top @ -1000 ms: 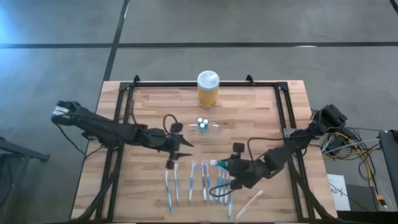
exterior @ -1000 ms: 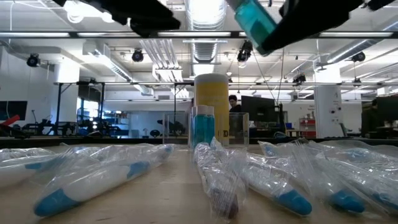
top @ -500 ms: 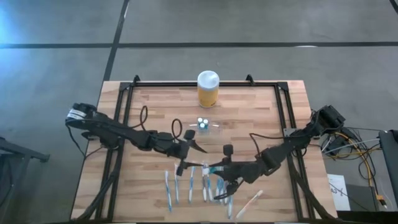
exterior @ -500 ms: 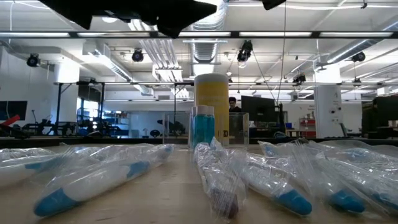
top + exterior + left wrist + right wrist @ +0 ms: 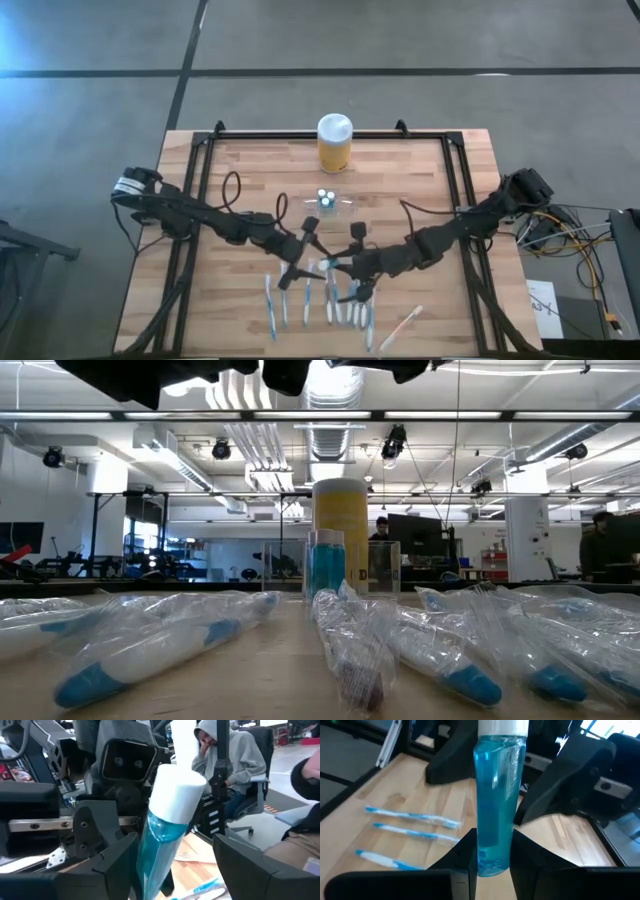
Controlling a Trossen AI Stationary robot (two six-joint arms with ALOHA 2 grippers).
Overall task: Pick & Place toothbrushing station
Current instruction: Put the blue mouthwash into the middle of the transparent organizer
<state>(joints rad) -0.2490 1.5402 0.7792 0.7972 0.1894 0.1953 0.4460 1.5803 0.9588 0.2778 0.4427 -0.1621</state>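
Observation:
My right gripper is shut on a see-through blue tube with a white cap, above the row of wrapped toothbrushes. My left gripper faces it, open, one finger on each side of the tube's cap half without touching it. The toothbrushing station, a small clear holder with blue tubes standing in it, rests on the table's middle; the low view shows the station too. My right gripper pinches the blue tube's flat bottom end between its two fingers. The fingers come about level from the table's right side and lie across the tube. The tube stands up from them, cap end up and leaning toward my left gripper, lifted clear of the table.
A yellow jar with a white lid stands at the table's far edge behind the station. Several wrapped toothbrushes lie along the near edge, and one pale brush lies to their right. Black frame rails run along both sides.
My right gripper has carried the blue tube up and toward the table's left, tipping it nearer to upright. My left gripper has swung to level and gone toward the right, to the tube's cap end, and its fingers stand wider apart.

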